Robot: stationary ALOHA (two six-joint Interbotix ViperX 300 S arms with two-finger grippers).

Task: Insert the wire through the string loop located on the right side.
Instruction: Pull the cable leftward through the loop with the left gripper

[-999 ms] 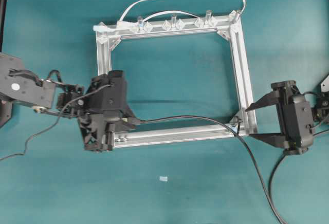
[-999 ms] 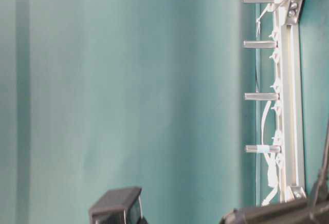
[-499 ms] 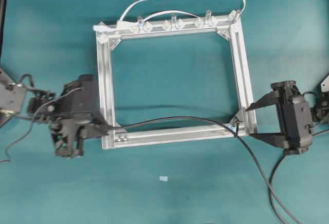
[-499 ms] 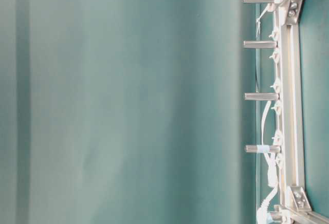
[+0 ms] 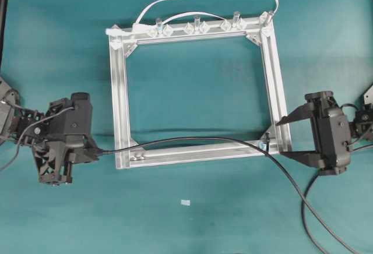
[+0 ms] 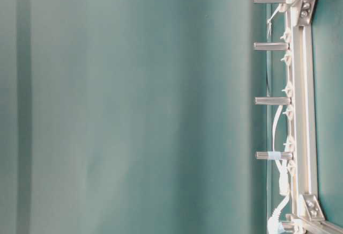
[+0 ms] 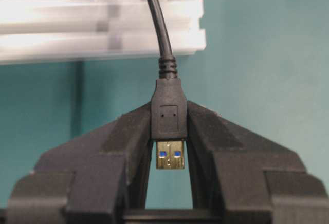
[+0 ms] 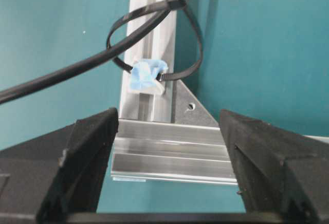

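Note:
My left gripper (image 5: 92, 149) is shut on the wire's black plug (image 7: 168, 115), whose metallic tip (image 7: 169, 155) points back between the fingers. It sits just left of the silver frame's (image 5: 119, 91) bottom-left corner. From the plug the wire (image 5: 192, 136) runs right over the bottom rail to the string loop (image 5: 266, 142), then trails off to the lower right. In the right wrist view the wire (image 8: 61, 75) passes into the black string loop (image 8: 198, 54), which carries a light-blue bit. My right gripper (image 5: 282, 139) stands open, empty, just right of the frame's bottom-right corner.
White cables (image 5: 169, 0) leave the frame's top rail, which carries clear clips (image 5: 195, 28) and upright pegs (image 6: 270, 101). A small white scrap (image 5: 185, 202) lies on the teal table below the frame. Black arm cables hang near the right arm.
My left gripper has drawn back to the left, off the frame's bottom-left corner, taking the plug along and pulling the wire straighter across the bottom rail. The right gripper has barely moved.

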